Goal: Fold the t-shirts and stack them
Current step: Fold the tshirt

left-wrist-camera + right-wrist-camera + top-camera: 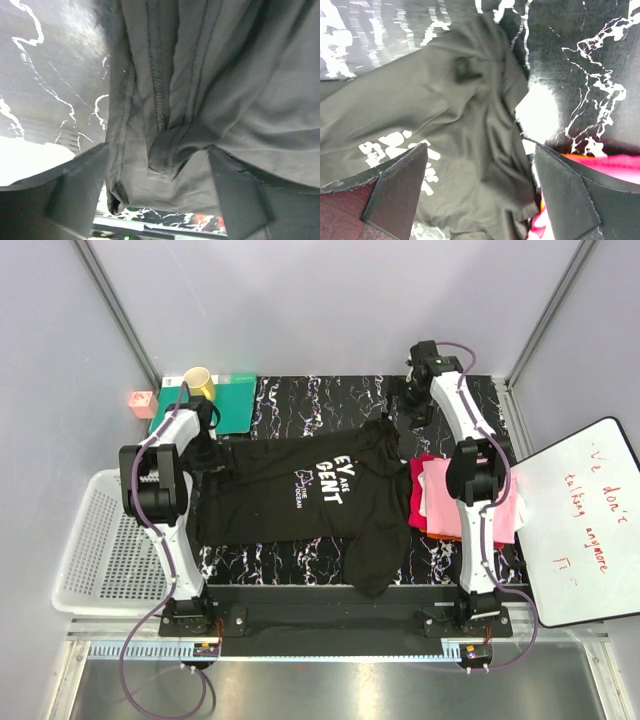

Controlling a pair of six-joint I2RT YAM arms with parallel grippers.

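Note:
The black t-shirt with white chest lettering lies spread across the dark marbled table, one part hanging over the near edge. My left gripper is at its left edge. In the left wrist view the left gripper is open, and a bunched hem of the black t-shirt sits loose between the fingers. My right gripper hovers over the shirt's far right corner. It is open above the black cloth and holds nothing. The folded pink, red and orange t-shirts are stacked at the right, partly behind the right arm.
A white mesh basket sits off the table's left side. The green mat, a yellow cup and a small pink object are at the back left. A whiteboard leans at the right.

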